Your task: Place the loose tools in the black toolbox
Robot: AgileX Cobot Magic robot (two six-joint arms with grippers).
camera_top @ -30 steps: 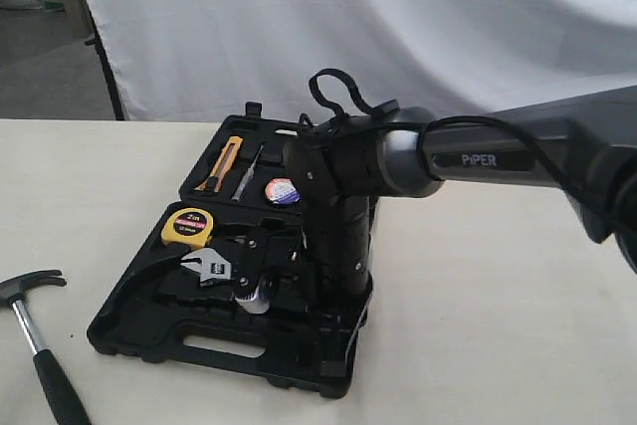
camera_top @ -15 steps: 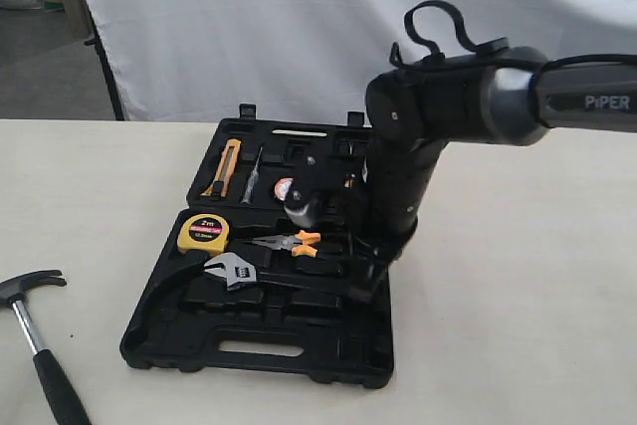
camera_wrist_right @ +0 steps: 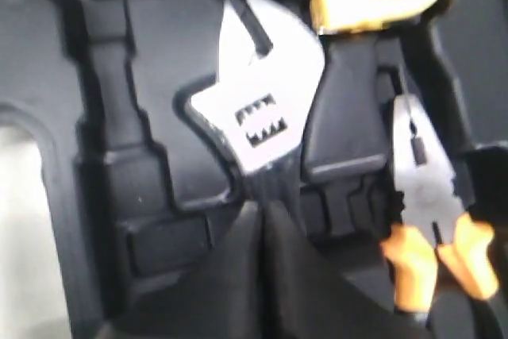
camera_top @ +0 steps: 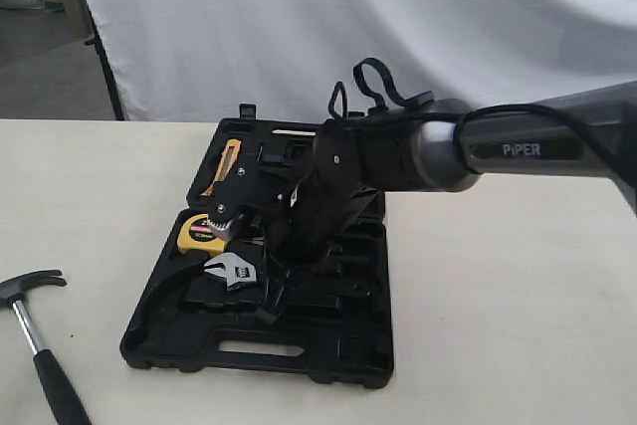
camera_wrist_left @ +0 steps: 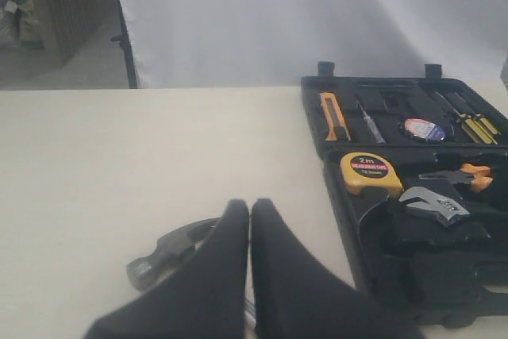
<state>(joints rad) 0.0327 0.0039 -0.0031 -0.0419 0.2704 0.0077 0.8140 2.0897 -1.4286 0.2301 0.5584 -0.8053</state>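
Note:
The black toolbox (camera_top: 328, 360) lies open on the table, and the adjustable wrench (camera_top: 231, 268) rests in its near half. My right gripper (camera_top: 271, 298) points down into the box. In the right wrist view it (camera_wrist_right: 262, 208) is shut, its tips at the wrench's (camera_wrist_right: 258, 109) black handle with nothing between them. The claw hammer (camera_top: 30, 325) lies on the table left of the box. My left gripper (camera_wrist_left: 250, 206) is shut and empty, well above the table. The small tape roll (camera_wrist_left: 423, 129) sits in the toolbox's (camera_wrist_left: 341, 220) far half.
A yellow tape measure (camera_top: 197, 236) and orange-handled pliers (camera_wrist_left: 464, 174) lie in the box beside the wrench (camera_wrist_left: 432, 202). An orange utility knife (camera_top: 227, 161) and screwdrivers (camera_wrist_left: 468, 121) fill the far half. A white backdrop hangs behind the table.
The right arm rose up and to the right, then swung back down onto the wrench. The toolbox sits a little further right than a second ago. The hammer has not moved.

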